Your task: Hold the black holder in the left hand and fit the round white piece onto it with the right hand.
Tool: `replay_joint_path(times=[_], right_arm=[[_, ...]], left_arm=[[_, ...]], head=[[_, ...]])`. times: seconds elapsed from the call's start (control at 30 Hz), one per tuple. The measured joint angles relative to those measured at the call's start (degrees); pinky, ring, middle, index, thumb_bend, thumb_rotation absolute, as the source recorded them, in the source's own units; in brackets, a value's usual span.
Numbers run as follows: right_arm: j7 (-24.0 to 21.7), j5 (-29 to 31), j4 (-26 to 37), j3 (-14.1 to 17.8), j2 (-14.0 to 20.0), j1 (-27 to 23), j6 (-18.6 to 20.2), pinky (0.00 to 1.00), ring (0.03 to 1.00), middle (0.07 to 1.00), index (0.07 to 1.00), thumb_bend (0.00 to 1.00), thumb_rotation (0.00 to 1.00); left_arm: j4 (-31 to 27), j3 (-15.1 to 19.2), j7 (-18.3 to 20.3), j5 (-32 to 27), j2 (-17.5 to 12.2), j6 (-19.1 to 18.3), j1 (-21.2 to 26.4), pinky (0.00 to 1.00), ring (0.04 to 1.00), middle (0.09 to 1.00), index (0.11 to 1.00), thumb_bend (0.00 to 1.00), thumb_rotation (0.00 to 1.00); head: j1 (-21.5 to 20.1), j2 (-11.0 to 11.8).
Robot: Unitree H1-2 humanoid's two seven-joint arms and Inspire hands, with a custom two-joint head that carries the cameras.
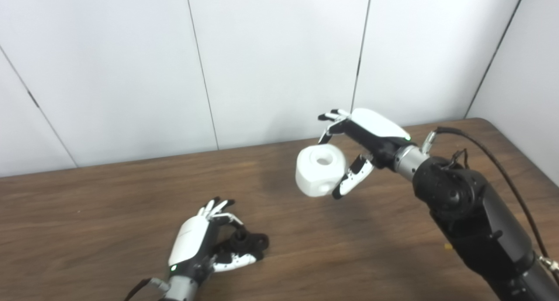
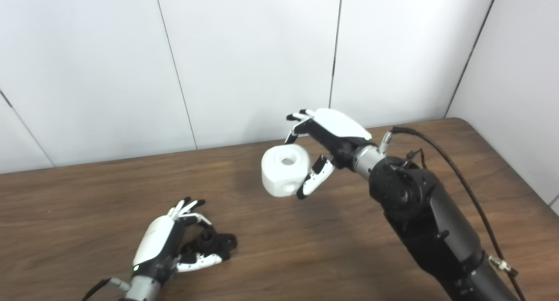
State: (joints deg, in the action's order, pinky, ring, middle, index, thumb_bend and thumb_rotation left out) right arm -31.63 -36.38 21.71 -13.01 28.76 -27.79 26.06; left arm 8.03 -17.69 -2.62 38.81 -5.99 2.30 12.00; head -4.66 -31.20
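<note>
Right hand [image 1: 358, 148] grips round white piece [image 1: 320, 170] in air, its bore facing up.
Left hand [image 1: 205, 242] clasps black holder [image 1: 246, 244] on table [image 1: 109, 205].

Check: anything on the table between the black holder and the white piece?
Nothing: only bare wooden table between black holder and round white piece, in both eye views.

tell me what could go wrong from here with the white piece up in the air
The right hand seems to pinch the round white piece only from one side, high over the table; a slip could drop it and let it roll away. The black holder sits low in the left hand, partly wrapped by the fingers, so the piece's hole may miss it or catch on them.
</note>
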Motion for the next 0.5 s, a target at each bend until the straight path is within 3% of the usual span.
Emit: replay_joint_path(times=[0.5], right_arm=[[-0.1, 0.8, 0.7, -2.7, -2.4, 2.1, -1.7, 0.97, 0.993, 0.925, 0.476, 0.51, 0.13]], left_arm=[[-0.3, -2.2, -0.9, 1.7, 2.8, -1.7, -0.2, 1.00, 1.000, 0.909, 0.479, 0.52, 0.04]], head=[[2.8, -2.5]])
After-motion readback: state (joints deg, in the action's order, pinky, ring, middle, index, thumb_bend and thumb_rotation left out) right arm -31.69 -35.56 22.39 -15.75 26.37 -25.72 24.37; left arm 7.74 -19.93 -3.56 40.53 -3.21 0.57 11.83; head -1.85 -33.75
